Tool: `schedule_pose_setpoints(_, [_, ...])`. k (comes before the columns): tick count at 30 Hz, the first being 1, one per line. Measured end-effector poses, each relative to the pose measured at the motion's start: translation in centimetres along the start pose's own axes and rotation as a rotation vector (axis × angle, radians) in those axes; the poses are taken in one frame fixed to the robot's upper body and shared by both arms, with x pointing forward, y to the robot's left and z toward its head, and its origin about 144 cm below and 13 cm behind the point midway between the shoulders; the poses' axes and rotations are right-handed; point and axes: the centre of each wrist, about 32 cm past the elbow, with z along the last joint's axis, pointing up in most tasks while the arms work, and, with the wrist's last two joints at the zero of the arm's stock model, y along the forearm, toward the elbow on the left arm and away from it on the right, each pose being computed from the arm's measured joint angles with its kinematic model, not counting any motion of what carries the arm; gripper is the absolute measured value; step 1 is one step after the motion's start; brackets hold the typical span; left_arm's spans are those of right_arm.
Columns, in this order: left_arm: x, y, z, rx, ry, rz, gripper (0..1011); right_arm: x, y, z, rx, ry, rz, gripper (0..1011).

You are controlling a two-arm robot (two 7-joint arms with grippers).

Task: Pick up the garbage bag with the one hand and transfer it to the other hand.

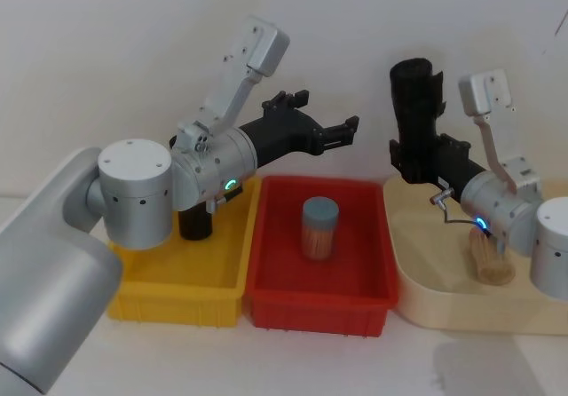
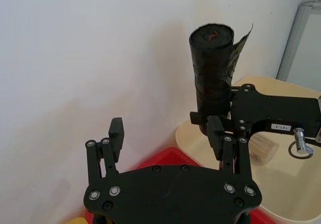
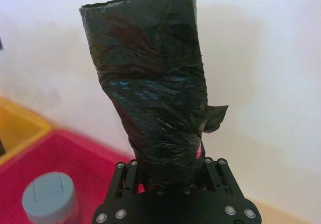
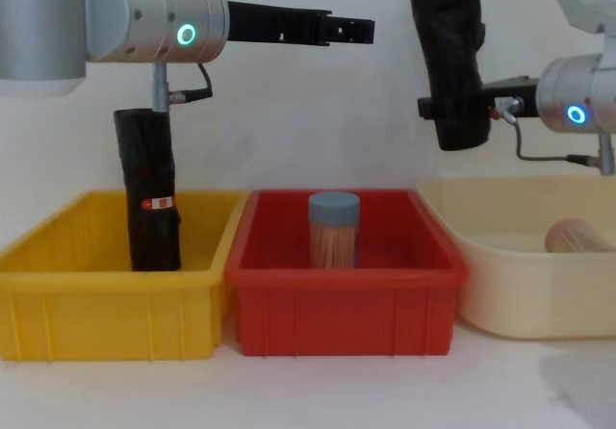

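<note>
Above the seam between the red bin (image 1: 266, 236) and the cream tray (image 1: 417, 298), the garbage bag (image 1: 415, 112) stands nearly upright in the air, clamped near its lower end by the right gripper (image 1: 424, 167), the one whose arm carries the blue ring light. Its jaws are closed on the roll. The left gripper (image 1: 342, 130), on the green-lit arm, hovers over the red bin's far edge with its jaws apart and nothing between them, well short of the bag. The roll looks light and fairly stiff along its length, yet its crinkled film skin seems slick and squashy, and 1 loose flap sticks out at the side. A hold across the solid middle would likely be surer than pinching that flap. Another black roll (image 4: 149, 189), stickered, stands in the yellow bin (image 4: 58, 294).
</note>
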Motion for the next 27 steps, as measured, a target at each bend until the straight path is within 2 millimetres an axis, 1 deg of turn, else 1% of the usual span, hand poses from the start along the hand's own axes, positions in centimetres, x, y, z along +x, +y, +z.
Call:
schedule_pose_setpoints(12, [0.0, 0.0, 0.0, 0.000, 0.000, 0.000, 1000, 0.7, -0.7, -1.3, -0.117, -0.019, 0.015, 532])
schedule_pose_setpoints(14, [0.0, 0.0, 0.0, 0.000, 0.000, 0.000, 1000, 0.8, -0.8, -1.6, -0.139, -0.021, 0.017, 561])
schedule_pose_setpoints(15, [0.0, 0.0, 0.0, 0.000, 0.000, 0.000, 1000, 0.8, -0.9, -1.8, -0.152, -0.024, 0.018, 614])
schedule_pose_setpoints(16, [0.0, 0.0, 0.0, 0.000, 0.000, 0.000, 1000, 0.9, -0.9, -1.8, -0.157, -0.025, 0.018, 614])
schedule_pose_setpoints(18, [0.0, 0.0, 0.0, 0.000, 0.000, 0.000, 1000, 0.9, -1.0, -2.0, -0.167, -0.026, 0.019, 711])
schedule_pose_setpoints(20, [0.0, 0.0, 0.0, 0.000, 0.000, 0.000, 1000, 0.9, -1.0, -2.2, -0.181, -0.028, 0.020, 730])
schedule_pose_setpoints(21, [0.0, 0.0, 0.0, 0.000, 0.000, 0.000, 1000, 1.0, -1.1, -2.3, -0.185, -0.029, 0.021, 784])
schedule_pose_setpoints(23, [0.0, 0.0, 0.0, 0.000, 0.000, 0.000, 1000, 1.0, -1.1, -2.4, -0.195, -0.031, 0.021, 837])
schedule_pose_setpoints(24, [0.0, 0.0, 0.0, 0.000, 0.000, 0.000, 1000, 1.0, -1.2, -2.5, -0.202, -0.031, 0.022, 890])
schedule_pose_setpoints(25, [0.0, 0.0, 0.0, 0.000, 0.000, 0.000, 1000, 1.0, -1.2, -2.5, -0.205, -0.031, 0.022, 890])
schedule_pose_setpoints(27, [0.0, 0.0, 0.0, 0.000, 0.000, 0.000, 1000, 1.1, -1.2, -2.6, -0.210, -0.032, 0.022, 938])
